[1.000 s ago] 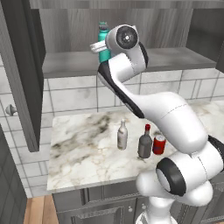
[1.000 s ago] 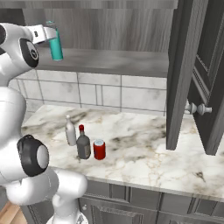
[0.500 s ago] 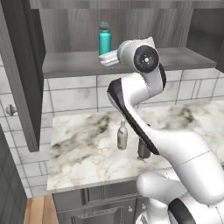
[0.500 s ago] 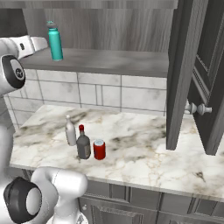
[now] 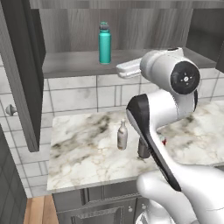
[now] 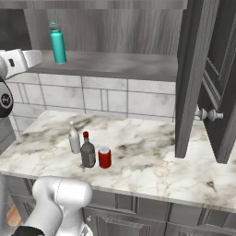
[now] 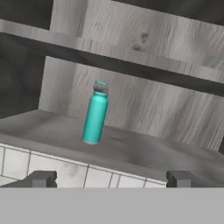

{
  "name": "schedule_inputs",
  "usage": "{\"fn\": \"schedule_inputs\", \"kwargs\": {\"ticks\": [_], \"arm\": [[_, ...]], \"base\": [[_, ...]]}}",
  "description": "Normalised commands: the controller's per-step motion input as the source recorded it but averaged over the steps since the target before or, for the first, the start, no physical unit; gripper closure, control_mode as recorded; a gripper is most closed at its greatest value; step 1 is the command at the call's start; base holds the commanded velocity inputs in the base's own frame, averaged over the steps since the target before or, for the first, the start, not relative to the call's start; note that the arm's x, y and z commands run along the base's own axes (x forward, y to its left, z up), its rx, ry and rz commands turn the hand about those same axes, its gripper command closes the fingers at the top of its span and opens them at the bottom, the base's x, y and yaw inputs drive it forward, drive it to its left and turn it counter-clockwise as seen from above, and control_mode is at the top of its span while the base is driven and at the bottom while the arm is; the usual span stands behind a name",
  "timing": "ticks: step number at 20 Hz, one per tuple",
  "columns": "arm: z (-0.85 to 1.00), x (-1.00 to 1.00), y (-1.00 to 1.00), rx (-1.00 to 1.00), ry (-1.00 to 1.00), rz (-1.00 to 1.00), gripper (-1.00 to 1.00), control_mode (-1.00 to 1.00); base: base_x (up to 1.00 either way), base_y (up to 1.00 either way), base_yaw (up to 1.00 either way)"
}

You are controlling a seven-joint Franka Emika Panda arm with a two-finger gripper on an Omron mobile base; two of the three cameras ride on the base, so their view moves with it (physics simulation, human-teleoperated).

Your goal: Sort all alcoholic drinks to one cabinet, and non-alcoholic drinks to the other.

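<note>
Nearest, the end effector [image 7: 111, 178] hung with its fingers wide apart, gripping nothing. At 12 o'clock beyond it, the teal bottle [image 7: 95, 113] stood upright on the open cabinet's grey shelf [image 7: 144, 151]. Below on the tabletop [image 6: 152, 161], the pale bottle [image 6: 74, 138], red-capped bottle [image 6: 87, 150] and red can [image 6: 104, 157] clustered together.

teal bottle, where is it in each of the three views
Left base view: teal bottle stands upright at top centre, on the cabinet shelf.
Right base view: teal bottle at top left, on the same shelf.
Hand view: teal bottle left of centre, tilted by the camera's roll.
Shared landmark: the grey shelf under it.
</note>
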Motion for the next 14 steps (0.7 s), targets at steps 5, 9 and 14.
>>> {"fn": "schedule_inputs", "kwargs": {"ticks": [5, 9, 14], "arm": [[0.12, -0.64, -0.30, 0.07, 0.15, 0.04, -1.00, -1.00], [0.05, -0.35, -0.25, 0.08, 0.22, 0.03, -1.00, -1.00], [0.00, -0.14, -0.23, 0.07, 0.23, 0.05, -1.00, -1.00]], "base": [[0.00, 0.00, 0.00], [0.00, 0.00, 0.00], [0.00, 0.00, 0.00]]}}
